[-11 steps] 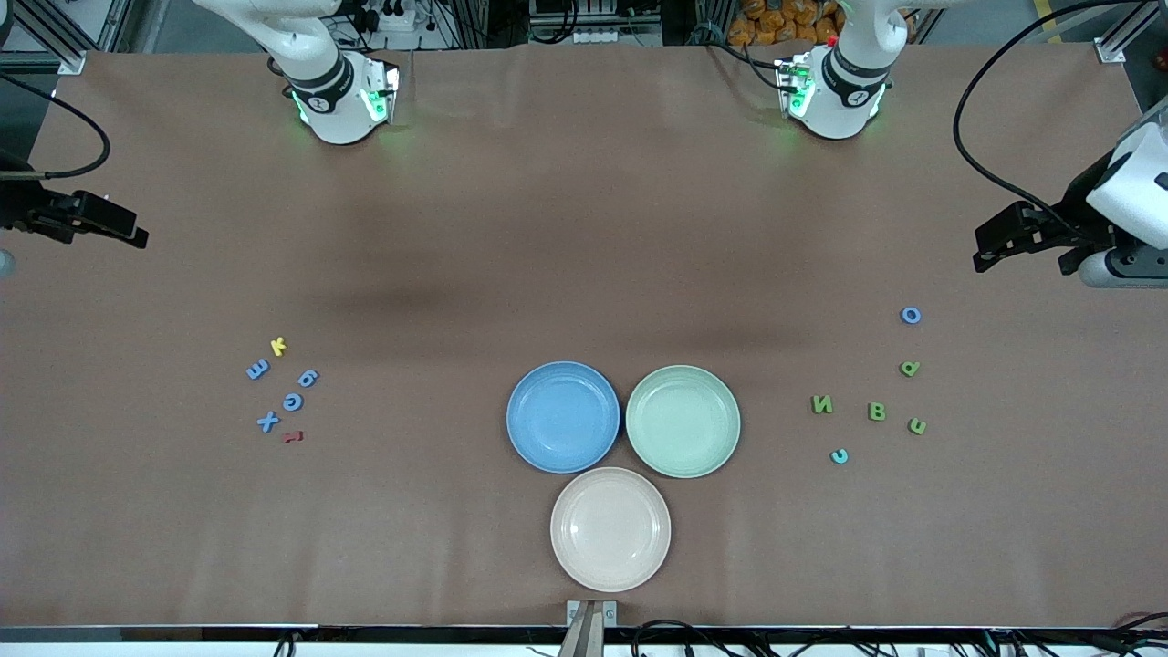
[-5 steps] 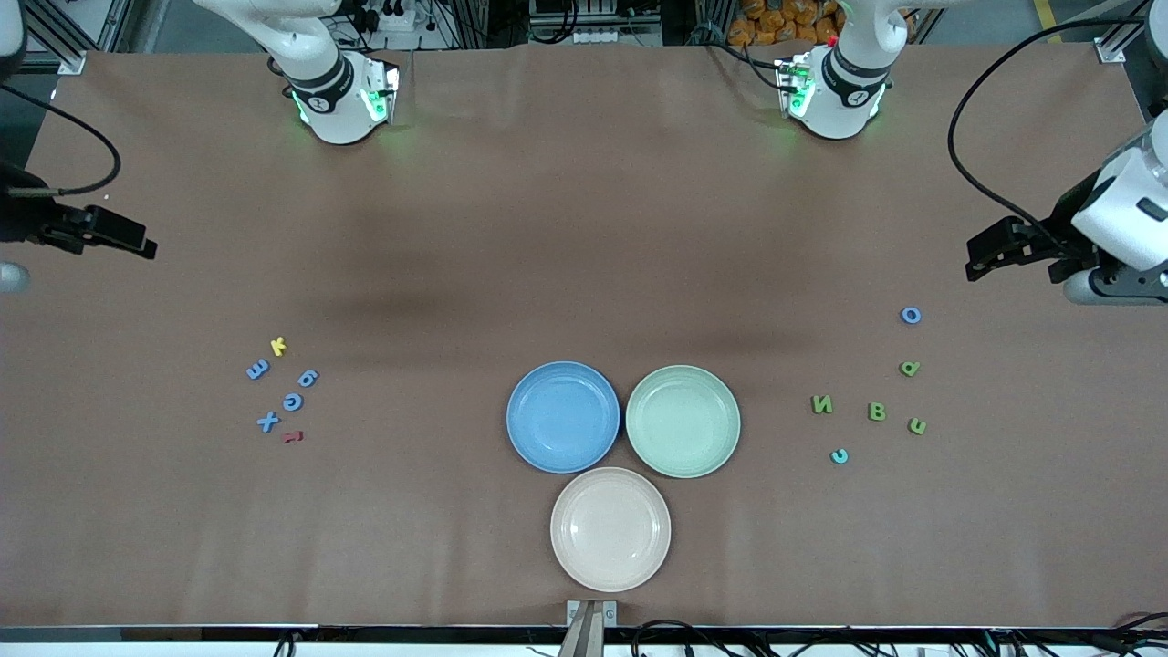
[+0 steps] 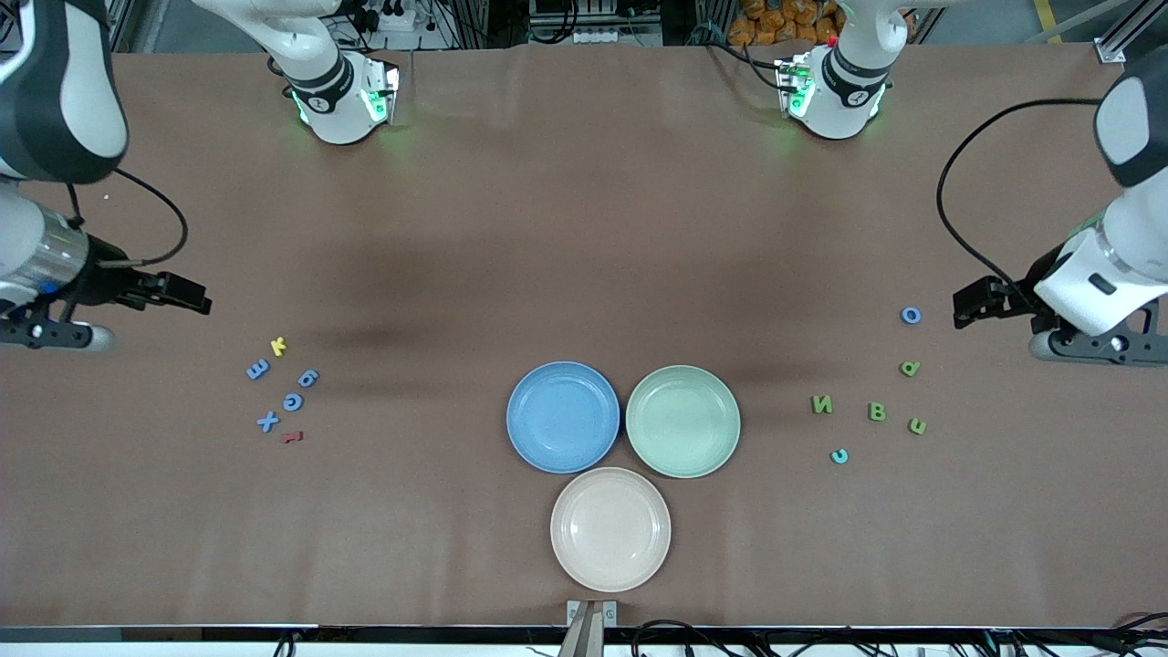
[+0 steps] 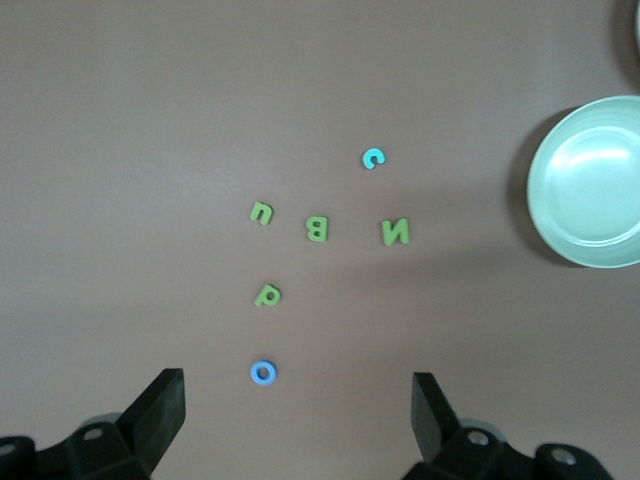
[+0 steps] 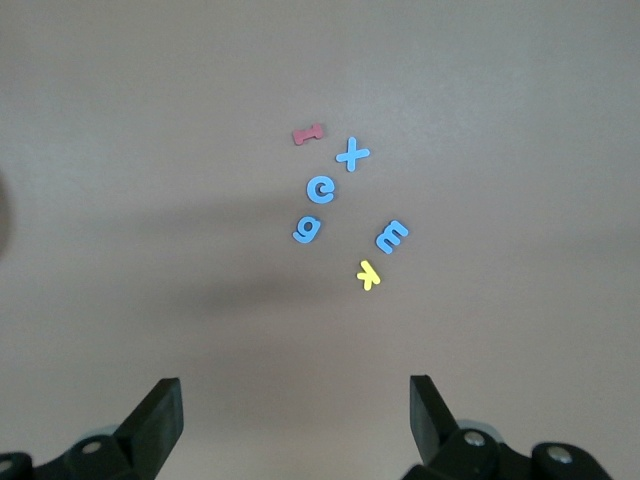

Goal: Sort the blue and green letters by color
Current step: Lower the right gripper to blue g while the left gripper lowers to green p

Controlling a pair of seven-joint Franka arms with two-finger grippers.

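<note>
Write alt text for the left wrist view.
The open left gripper hangs over brown table, just short of a blue letter O. Past it lie four green letters and a small turquoise letter, with a pale green plate at the frame's edge.

You get even, bright overhead light on the tabletop [image 3: 584,228]; soft dark shadows lie farther from the front camera than the blue plate [image 3: 563,417], and focus stays sharp.
</note>
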